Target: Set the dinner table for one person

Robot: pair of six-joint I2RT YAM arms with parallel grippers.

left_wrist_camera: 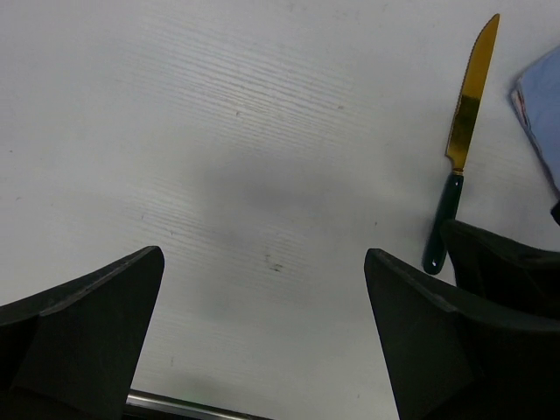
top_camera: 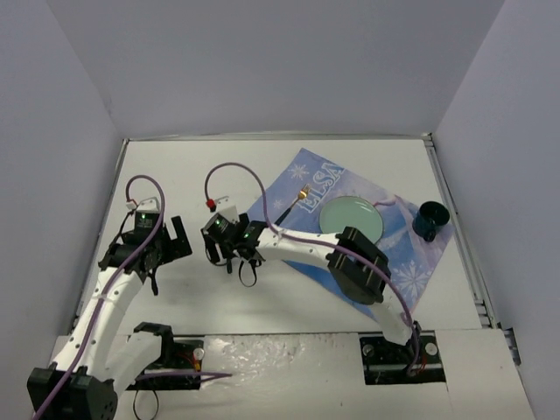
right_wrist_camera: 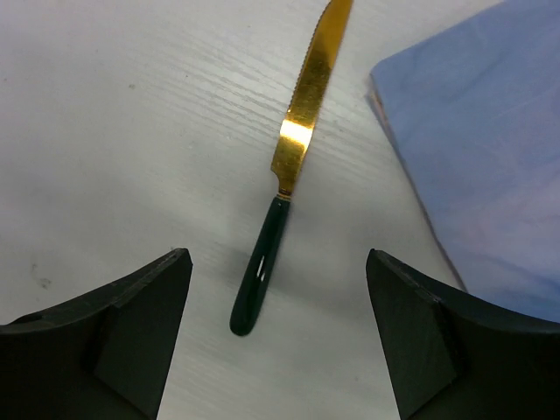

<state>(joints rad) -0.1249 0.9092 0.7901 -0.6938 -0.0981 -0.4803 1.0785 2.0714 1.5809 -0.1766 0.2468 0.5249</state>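
Note:
The white dinner table (top_camera: 188, 171) carries a blue Elsa-print placemat (top_camera: 308, 175) with a pale green plate (top_camera: 350, 219) on it. A knife (right_wrist_camera: 289, 166) with a gold blade and dark green handle lies on the bare table just left of the placemat's edge (right_wrist_camera: 490, 157). My right gripper (right_wrist_camera: 278, 254) is open above the knife, its handle end between the fingers and apart from both. In the top view the right gripper (top_camera: 234, 252) hides the knife. My left gripper (left_wrist_camera: 262, 254) is open and empty over bare table, with the knife (left_wrist_camera: 462, 131) to its right.
A dark cup (top_camera: 430, 219) stands at the placemat's right corner. A thin utensil with a gold tip (top_camera: 294, 203) lies on the placemat left of the plate. A metal rim (top_camera: 455, 219) and grey walls enclose the table. My left gripper (top_camera: 173, 238) is near the table's left side.

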